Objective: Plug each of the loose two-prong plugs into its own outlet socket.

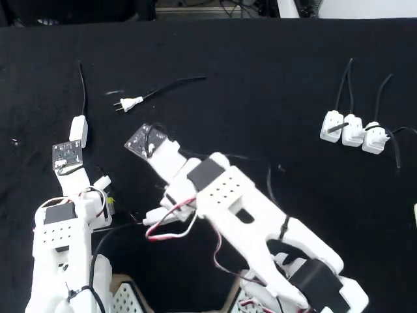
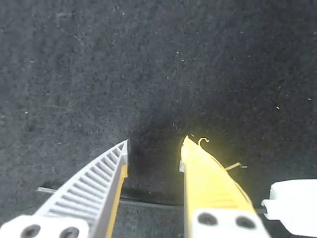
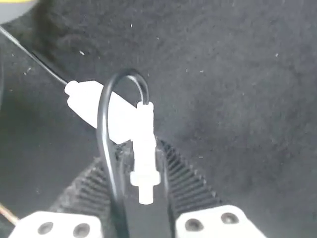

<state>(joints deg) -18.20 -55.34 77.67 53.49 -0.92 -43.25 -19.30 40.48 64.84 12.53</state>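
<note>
Plug (image 3: 144, 171) pinched tight in right gripper (image 3: 136, 151), cord (image 3: 102, 114) looping over it; left gripper (image 2: 153, 144) gaping apart over black table (image 2: 148, 59).

No word, number or sign is legible on my fingers (image 3: 188, 183), the plug (image 3: 143, 144) they hold, the sockets (image 1: 352, 129) or the black bench (image 1: 260, 78).

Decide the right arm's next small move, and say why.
Probably ease the right gripper toward the socket by the left arm: it is shut on a plug with its cord looped, and that socket looks nearest.
</note>
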